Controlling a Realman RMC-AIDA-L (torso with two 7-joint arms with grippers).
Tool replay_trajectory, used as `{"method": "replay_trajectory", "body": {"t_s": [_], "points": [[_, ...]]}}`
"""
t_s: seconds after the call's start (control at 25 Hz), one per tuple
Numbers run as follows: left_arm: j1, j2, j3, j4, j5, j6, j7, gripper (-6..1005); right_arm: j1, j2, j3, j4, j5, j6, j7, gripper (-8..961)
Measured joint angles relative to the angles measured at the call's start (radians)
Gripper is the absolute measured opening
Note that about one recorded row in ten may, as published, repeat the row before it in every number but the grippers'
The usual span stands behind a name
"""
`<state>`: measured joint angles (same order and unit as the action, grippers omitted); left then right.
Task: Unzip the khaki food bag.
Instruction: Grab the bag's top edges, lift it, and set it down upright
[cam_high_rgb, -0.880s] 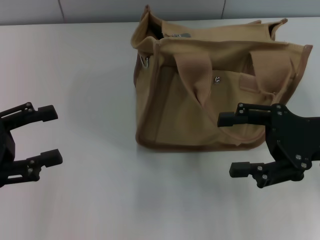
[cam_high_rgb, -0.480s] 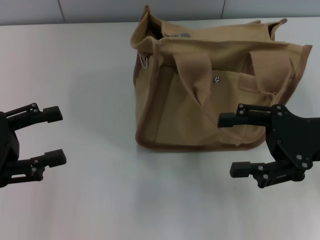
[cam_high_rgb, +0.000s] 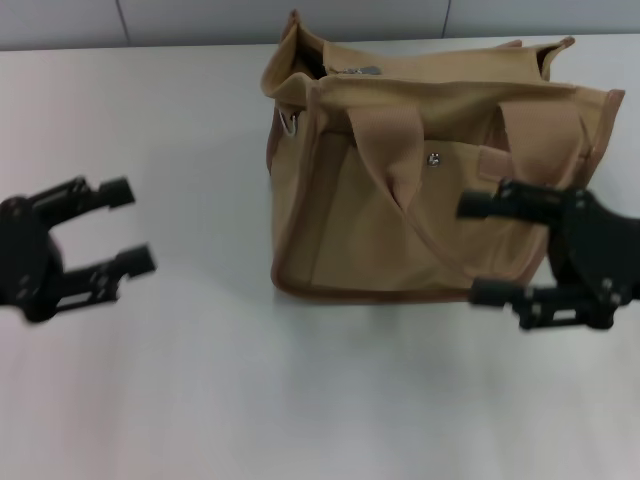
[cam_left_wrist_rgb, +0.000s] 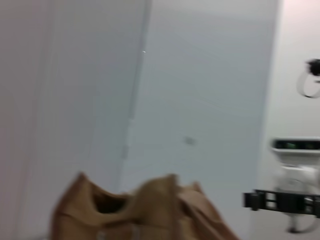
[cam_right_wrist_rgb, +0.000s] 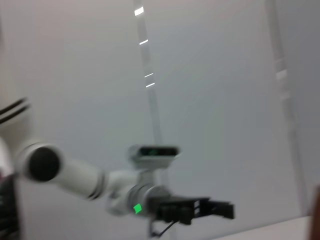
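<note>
Both grippers have moved toward the bag since 0.9 s ago. Left gripper (cam_high_rgb: 128, 226) is now further in, w/ fingers spread wide, holding nothing, on the table's (cam_high_rgb: 180, 380) left side, well apart from the bag. Right gripper (cam_high_rgb: 478, 250) has moved forward too; its upper finger now overlaps the bag's front right, lower finger near the bottom trim, jaws wide open, nothing gripped. Khaki bag (cam_high_rgb: 400, 200) stands upright at the table's far centre-right, two strap handles draped over the front, a small snap (cam_high_rgb: 434, 158) between them. Top opening shows a zipper pull (cam_high_rgb: 358, 71) near the back left. Left wrist view shows the bag's top (cam_left_wrist_rgb: 145, 210) against a pale wall.
</note>
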<state>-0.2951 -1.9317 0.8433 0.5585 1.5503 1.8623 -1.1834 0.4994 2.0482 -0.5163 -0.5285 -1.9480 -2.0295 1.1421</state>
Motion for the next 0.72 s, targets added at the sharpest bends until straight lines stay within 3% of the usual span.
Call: {"method": "replay_trajectory", "body": {"t_s": [0.04,0.2,0.24,0.48,0.6,0.72], "points": [[0.000,0.000,0.000,0.000,0.000,0.000,0.000,788,0.000,0.000,0.000,0.000,0.000,0.000,0.000,851],[-0.051,-0.066,-0.022,0.000,0.003,-0.133,0.013,775,-0.036,0.004,0.106,0.008,0.000,0.009,0.000,851],[-0.051,-0.066,-0.022,0.000,0.003,-0.133,0.013,772,-0.045,0.004,0.125,0.011,0.000,0.007,-0.001,850],[-0.135,-0.128,0.051,-0.011,0.006,-0.269,0.014,753,-0.080,0.004,0.187,0.014,0.000,0.003,0.001,850],[-0.186,-0.144,0.168,-0.037,-0.010,-0.388,0.016,743,-0.088,0.004,0.198,0.015,0.000,0.006,-0.001,850],[-0.215,-0.145,0.206,-0.074,-0.031,-0.423,0.029,733,-0.089,0.004,0.201,0.018,0.000,0.011,-0.002,849]]}}
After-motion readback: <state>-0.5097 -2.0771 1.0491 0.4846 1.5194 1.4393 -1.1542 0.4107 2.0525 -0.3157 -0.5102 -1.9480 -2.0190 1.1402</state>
